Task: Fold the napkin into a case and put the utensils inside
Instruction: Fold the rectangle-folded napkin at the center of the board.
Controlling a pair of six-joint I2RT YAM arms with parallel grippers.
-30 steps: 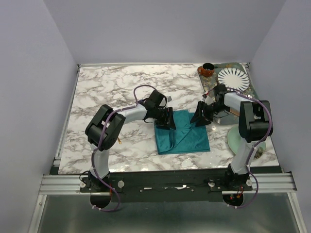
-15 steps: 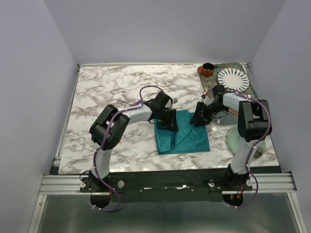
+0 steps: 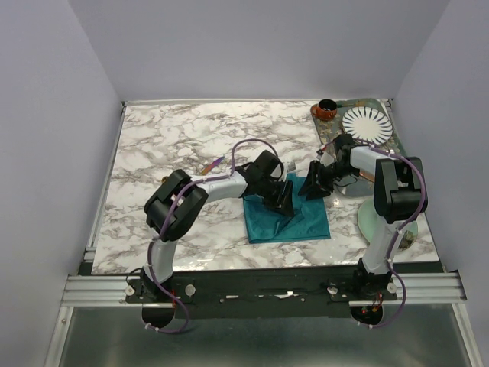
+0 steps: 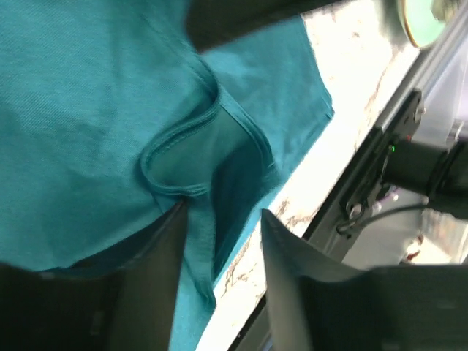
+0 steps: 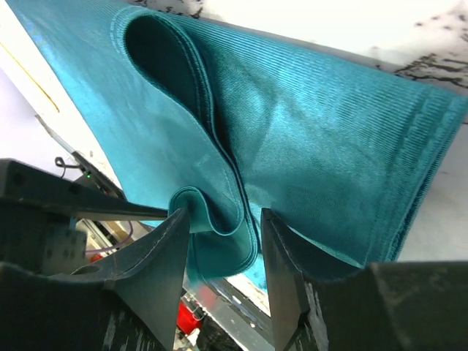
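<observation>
Two tools meet over the napkin (image 3: 302, 220), which lies partly folded on the marble bench (image 3: 168, 145), right of centre and toward the near edge. Seen from above, the left tool (image 3: 284, 200) sits over the napkin's middle and the right tool (image 3: 312, 188) at its far right corner.

At the left wrist, a looped hem lies just past the fingers (image 4: 157, 274); whether they pinch it cannot be told.

At the right wrist, a bunched fold fills the gap between the fingers (image 5: 157, 256), which do not yet grip it.
</observation>
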